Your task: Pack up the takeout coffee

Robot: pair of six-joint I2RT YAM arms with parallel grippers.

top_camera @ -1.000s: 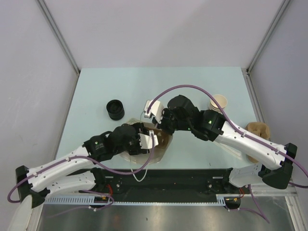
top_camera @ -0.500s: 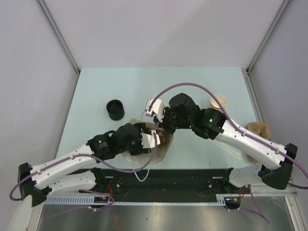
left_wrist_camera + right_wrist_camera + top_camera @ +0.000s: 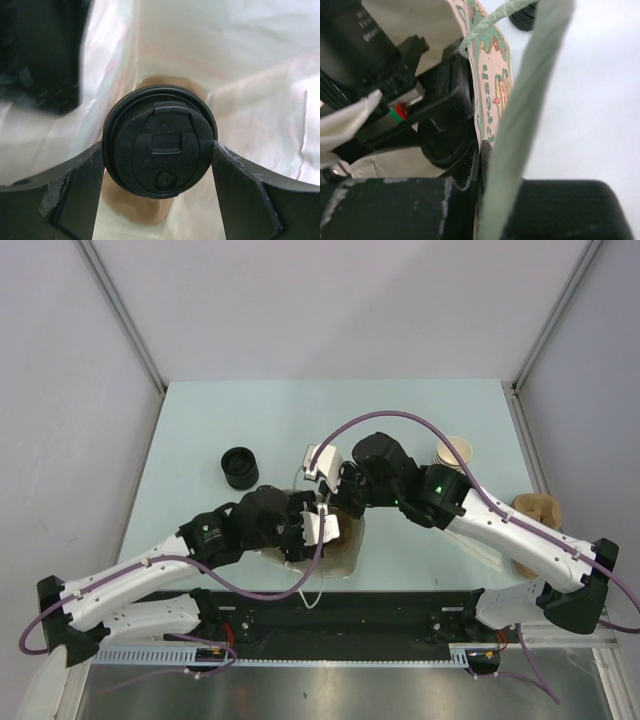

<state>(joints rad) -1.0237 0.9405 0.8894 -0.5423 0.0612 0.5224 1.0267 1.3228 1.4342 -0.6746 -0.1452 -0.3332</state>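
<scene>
The takeout coffee (image 3: 160, 141), a tan cup under a round black lid, hangs inside the paper bag (image 3: 240, 60). My left gripper (image 3: 159, 146) holds it, one finger pressed against each side of the lid. In the top view the left gripper (image 3: 328, 532) reaches into the brown bag (image 3: 348, 552) and the cup is hidden. My right gripper (image 3: 481, 160) is shut on the printed edge of the bag (image 3: 492, 75), beside its green handle (image 3: 530, 100). From above, the right gripper (image 3: 336, 504) sits at the bag's far rim.
A low black stack of lids (image 3: 239, 467) stands left of the bag. A stack of lidless tan cups (image 3: 452, 455) stands at the right behind the right arm. A brown moulded carrier (image 3: 537, 512) lies at the table's right edge.
My left arm has pushed rightward, carrying the cup across the bag and slightly up. The bag's mouth has shifted slightly right. The right gripper keeps its hold on the rim.
</scene>
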